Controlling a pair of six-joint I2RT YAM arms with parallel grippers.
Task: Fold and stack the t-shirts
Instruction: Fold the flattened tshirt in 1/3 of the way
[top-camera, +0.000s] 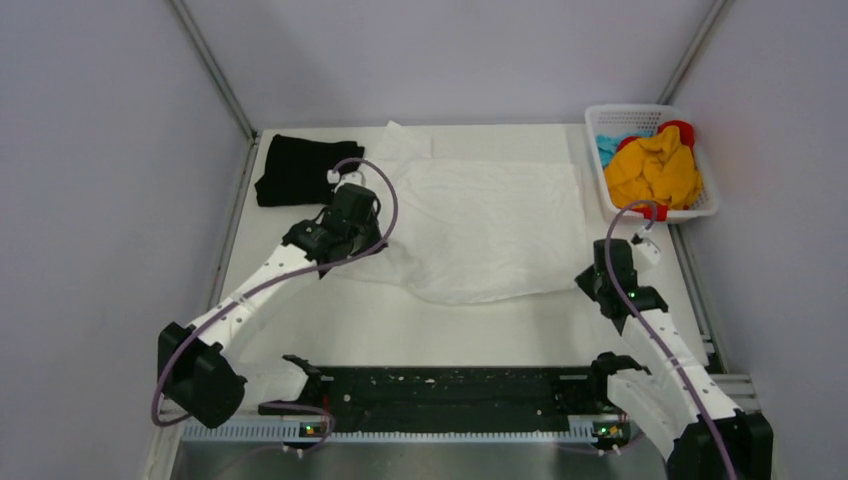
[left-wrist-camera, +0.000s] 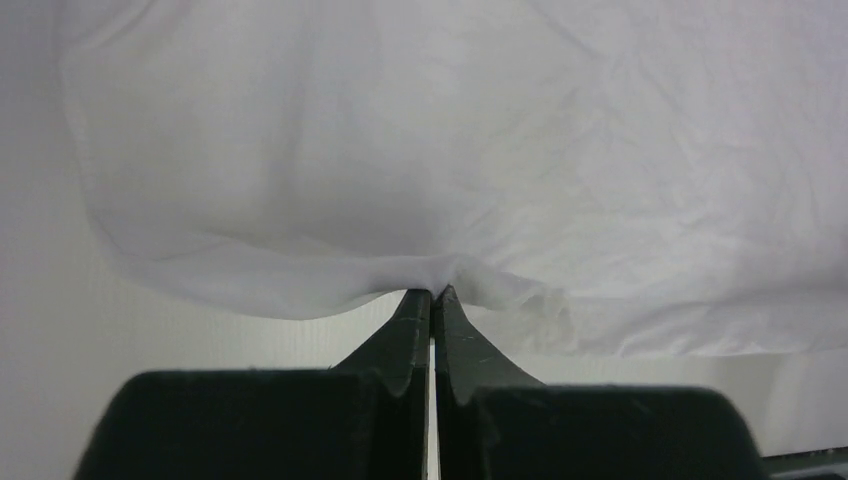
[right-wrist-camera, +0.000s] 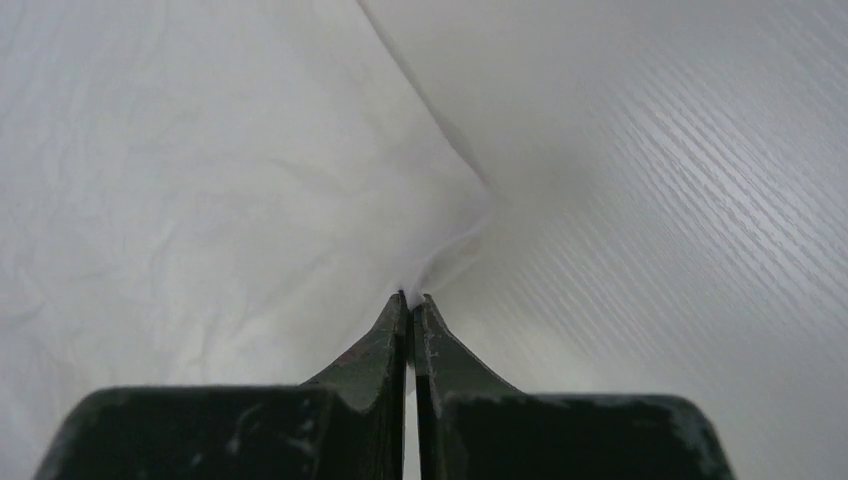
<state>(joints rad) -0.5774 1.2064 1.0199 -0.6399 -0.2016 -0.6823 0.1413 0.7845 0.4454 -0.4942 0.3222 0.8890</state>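
The white t-shirt (top-camera: 480, 225) lies spread across the middle of the table. A black t-shirt (top-camera: 295, 170) sits folded at the back left. My left gripper (top-camera: 368, 205) is at the white shirt's left edge, shut on a pinch of its cloth (left-wrist-camera: 434, 272). At the shirt's near right corner my right gripper (top-camera: 596, 266) is shut on the corner of the cloth (right-wrist-camera: 445, 250); the fabric rises to the fingertips (right-wrist-camera: 395, 320).
A white lattice basket (top-camera: 708, 205) at the back right holds yellow, red and blue cloths. A black bar (top-camera: 450, 385) runs between the arm bases at the near edge. Grey walls close in the table on both sides.
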